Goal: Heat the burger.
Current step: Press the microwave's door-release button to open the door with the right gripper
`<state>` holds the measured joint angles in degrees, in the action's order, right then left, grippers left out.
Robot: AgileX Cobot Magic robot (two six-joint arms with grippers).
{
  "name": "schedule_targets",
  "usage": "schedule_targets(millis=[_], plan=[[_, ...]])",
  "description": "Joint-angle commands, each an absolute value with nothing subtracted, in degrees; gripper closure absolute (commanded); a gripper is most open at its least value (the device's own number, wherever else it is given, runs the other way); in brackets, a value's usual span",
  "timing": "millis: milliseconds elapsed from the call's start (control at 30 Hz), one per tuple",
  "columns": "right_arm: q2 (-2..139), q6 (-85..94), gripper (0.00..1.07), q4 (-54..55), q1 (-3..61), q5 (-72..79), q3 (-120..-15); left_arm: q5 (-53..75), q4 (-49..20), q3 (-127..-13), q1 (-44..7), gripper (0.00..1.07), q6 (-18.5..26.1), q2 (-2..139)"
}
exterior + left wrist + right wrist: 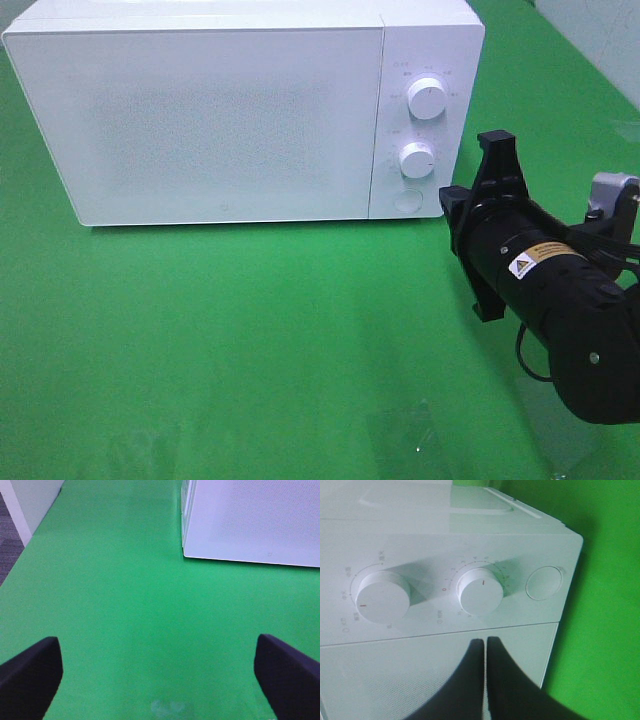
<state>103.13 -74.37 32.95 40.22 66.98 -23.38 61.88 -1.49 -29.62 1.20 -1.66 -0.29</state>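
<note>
The burger is out of view in every frame. A white microwave [220,120] stands at the back of the green table with its door shut. My right gripper [497,145] is shut with nothing between its fingers, and it hangs just right of the control panel. In the right wrist view its tips [485,642] lie pressed together in front of the two dials [480,591] and the round button [544,583]. My left gripper [159,665] is open over bare green cloth, a little way from the microwave's corner [250,520].
The panel carries an upper dial [427,98], a lower dial [417,159] and a round button [406,199]. Green cloth [250,340] covers the table in front of the microwave. The table's left edge [30,535] shows in the left wrist view.
</note>
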Motion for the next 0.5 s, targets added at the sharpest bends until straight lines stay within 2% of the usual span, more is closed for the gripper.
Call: schedule_targets(millis=[33, 267, 500], plan=[[103.2, -79.7, 1.07, 33.2, 40.3, 63.5, -23.4, 61.1, -1.9, -29.6, 1.3, 0.08, -1.7, -1.2], [103.5, -79.9, 1.07, 33.4, 40.0, 59.2, -23.4, 61.1, -1.9, -29.6, 1.3, 0.08, -1.7, -1.2], [103.5, -79.3, 1.07, 30.1, 35.4, 57.2, -24.5, 61.1, -1.9, -29.6, 1.3, 0.08, -1.7, -1.2]])
